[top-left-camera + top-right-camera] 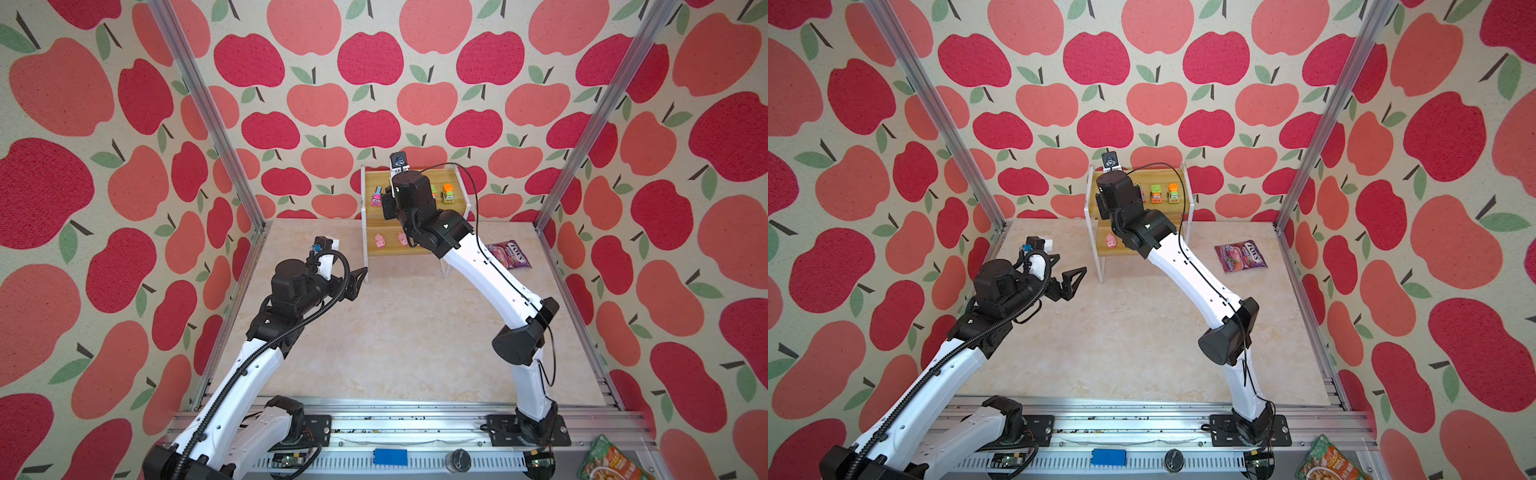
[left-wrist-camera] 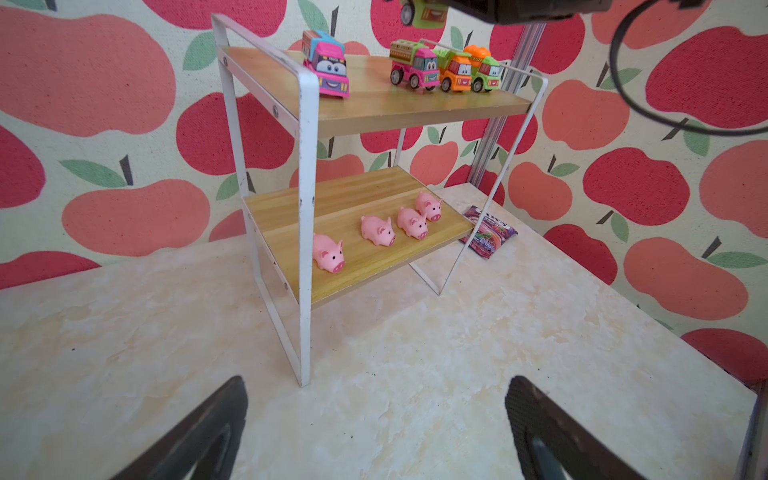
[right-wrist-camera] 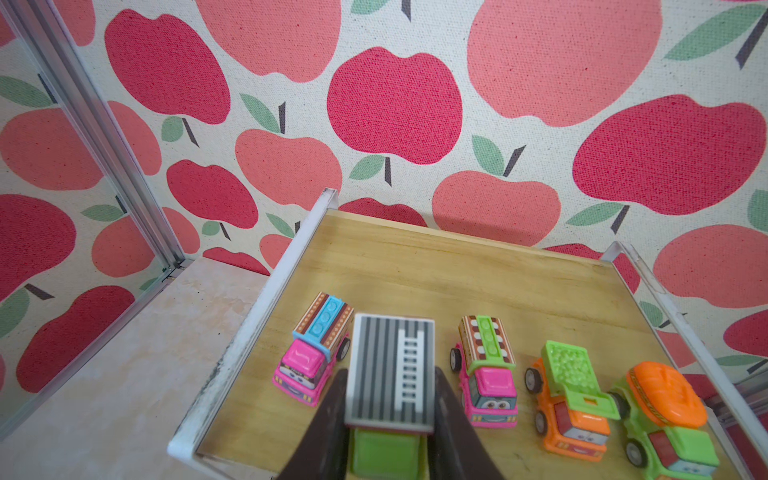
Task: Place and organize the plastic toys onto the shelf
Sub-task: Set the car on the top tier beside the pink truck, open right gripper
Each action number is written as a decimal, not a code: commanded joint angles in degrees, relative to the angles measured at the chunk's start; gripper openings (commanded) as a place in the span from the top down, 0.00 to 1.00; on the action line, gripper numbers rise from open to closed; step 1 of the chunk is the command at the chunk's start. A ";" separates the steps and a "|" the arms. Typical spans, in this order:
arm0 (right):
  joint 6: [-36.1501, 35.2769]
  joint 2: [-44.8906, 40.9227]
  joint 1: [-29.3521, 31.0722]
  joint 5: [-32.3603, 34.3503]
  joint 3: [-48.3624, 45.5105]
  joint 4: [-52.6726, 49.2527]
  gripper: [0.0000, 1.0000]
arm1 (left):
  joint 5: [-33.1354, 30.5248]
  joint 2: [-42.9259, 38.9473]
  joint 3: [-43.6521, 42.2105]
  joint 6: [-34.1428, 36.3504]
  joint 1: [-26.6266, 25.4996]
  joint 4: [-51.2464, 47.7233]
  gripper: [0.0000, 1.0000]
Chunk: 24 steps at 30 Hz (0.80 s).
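The shelf [image 2: 374, 108] [image 1: 371, 239] stands at the back of the table. Several pink pigs [image 2: 377, 230] line its lower board. On its top board [image 3: 415, 266] sit a pink car with a blue roof [image 3: 316, 357], a pink car with a green roof [image 3: 486, 370], an orange car [image 3: 565, 399] and a green car with an orange drum [image 3: 660, 415]. My right gripper [image 3: 392, 374] is shut on a green car with a striped roof [image 3: 390, 370], held just above the top board between the two pink cars. My left gripper [image 2: 376, 386] [image 1: 1073, 278] hangs open and empty over the table, left of the shelf.
A purple candy bag [image 1: 509, 255] lies flat on the table right of the shelf. Apple-print walls and aluminium posts [image 1: 208, 112] close in three sides. A snack packet [image 1: 611, 461] and a blue block [image 1: 390, 456] rest on the front rail.
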 commanded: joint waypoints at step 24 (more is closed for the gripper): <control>5.72 4.40 -1.92 -1.79 5.29 -3.84 0.72 | 3.86 -5.78 -7.24 -0.75 0.67 15.56 0.01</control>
